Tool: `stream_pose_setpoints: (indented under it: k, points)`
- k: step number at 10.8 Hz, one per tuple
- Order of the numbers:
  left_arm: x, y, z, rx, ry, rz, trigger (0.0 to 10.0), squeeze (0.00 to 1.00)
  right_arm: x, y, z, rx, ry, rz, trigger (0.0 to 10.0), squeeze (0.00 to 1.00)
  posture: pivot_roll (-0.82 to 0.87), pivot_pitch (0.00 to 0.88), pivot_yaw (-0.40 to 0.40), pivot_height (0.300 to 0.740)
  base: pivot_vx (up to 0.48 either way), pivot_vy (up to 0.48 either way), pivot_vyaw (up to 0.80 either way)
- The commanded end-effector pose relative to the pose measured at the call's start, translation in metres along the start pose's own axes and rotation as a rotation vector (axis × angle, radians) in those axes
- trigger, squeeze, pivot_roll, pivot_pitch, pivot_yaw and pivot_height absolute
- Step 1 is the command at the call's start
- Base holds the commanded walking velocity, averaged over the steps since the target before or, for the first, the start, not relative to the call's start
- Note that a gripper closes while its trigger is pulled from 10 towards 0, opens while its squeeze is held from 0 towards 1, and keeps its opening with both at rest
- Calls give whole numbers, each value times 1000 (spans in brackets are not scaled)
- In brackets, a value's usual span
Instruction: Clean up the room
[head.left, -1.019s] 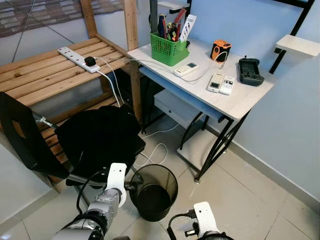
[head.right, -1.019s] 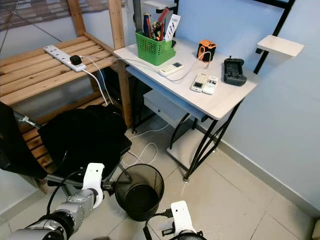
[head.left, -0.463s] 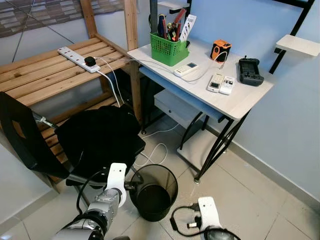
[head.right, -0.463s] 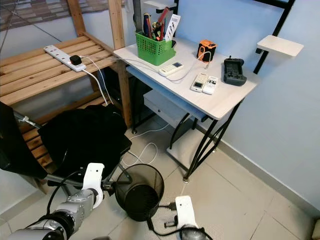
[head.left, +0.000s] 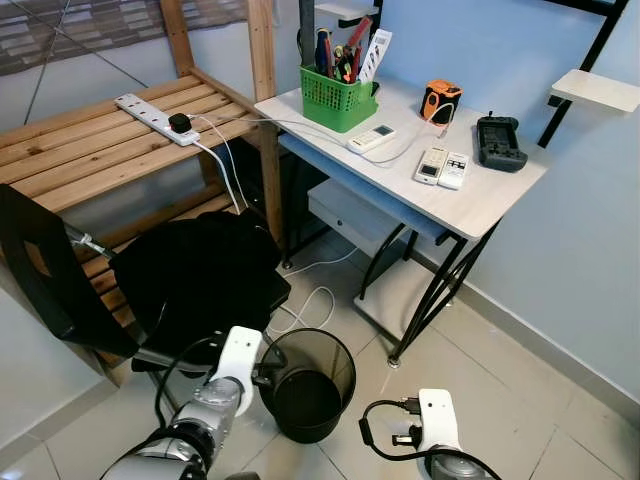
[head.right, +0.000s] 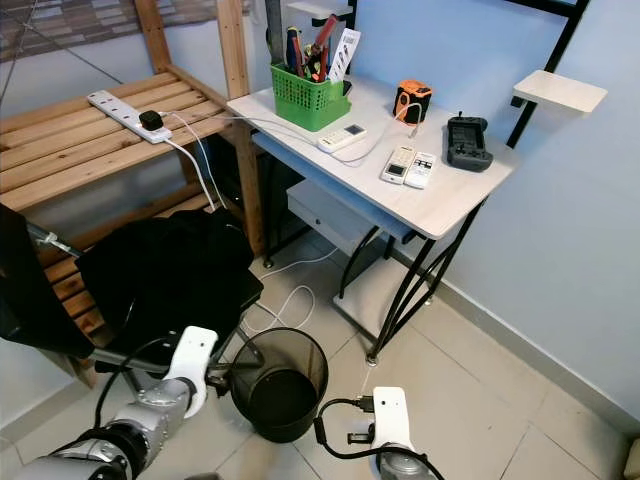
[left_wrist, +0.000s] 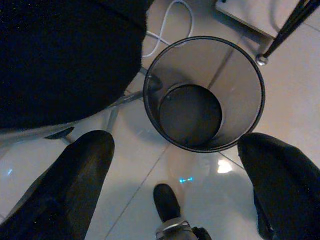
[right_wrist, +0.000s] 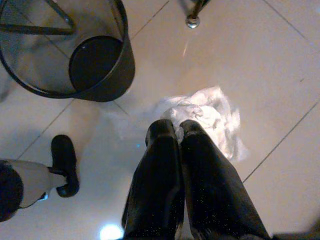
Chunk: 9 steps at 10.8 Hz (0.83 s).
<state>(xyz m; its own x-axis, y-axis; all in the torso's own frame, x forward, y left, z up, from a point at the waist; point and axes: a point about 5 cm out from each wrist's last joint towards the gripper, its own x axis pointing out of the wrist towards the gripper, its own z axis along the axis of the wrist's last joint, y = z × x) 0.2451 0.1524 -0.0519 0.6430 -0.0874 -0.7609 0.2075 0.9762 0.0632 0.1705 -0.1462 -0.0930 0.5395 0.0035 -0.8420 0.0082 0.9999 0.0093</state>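
Note:
A round black mesh bin (head.left: 308, 385) stands empty on the tiled floor beside the chair. My left gripper (left_wrist: 175, 145) hangs open just above and beside the bin (left_wrist: 202, 95), its fingers (left_wrist: 85, 180) spread wide. My right gripper (right_wrist: 177, 127) is low over the floor, to the right of the bin (right_wrist: 75, 50). It is shut, and a crumpled white wad (right_wrist: 212, 120) bunches at its tips. My right arm (head.left: 432, 430) shows at the bottom edge of the left eye view.
A black chair (head.left: 190, 275) stands left of the bin. A white desk (head.left: 480, 205) with a green basket (head.left: 338, 95) and remotes stands behind it, its foot (right_wrist: 191, 21) close by. A white cable (head.left: 315, 300) lies on the floor. A wooden bench (head.left: 90, 150) holds a power strip.
My right arm has swung to the right, away from the bin. My left wrist has turned slightly.

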Motion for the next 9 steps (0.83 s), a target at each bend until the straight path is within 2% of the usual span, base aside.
stream_pose_setpoints:
  k: [1,5,7,9]
  points:
    - [0,0,-1,22,1,-6,10000,0,3,-30,44,317,-145,-97,10000,0,48,0,0,726,0,0,0]
    - [-1,-1,-5,31,7,-8,10000,0,3,-25,39,287,-135,-82,10000,0,39,0,0,726,0,0,0]
    - [0,-2,-3,11,2,-8,10000,0,2,-27,42,311,-158,-90,10000,0,32,0,9,726,0,0,0]
    - [1,-3,3,-43,-10,0,10000,0,2,-29,43,350,-161,-97,10000,0,31,0,8,726,0,0,0]
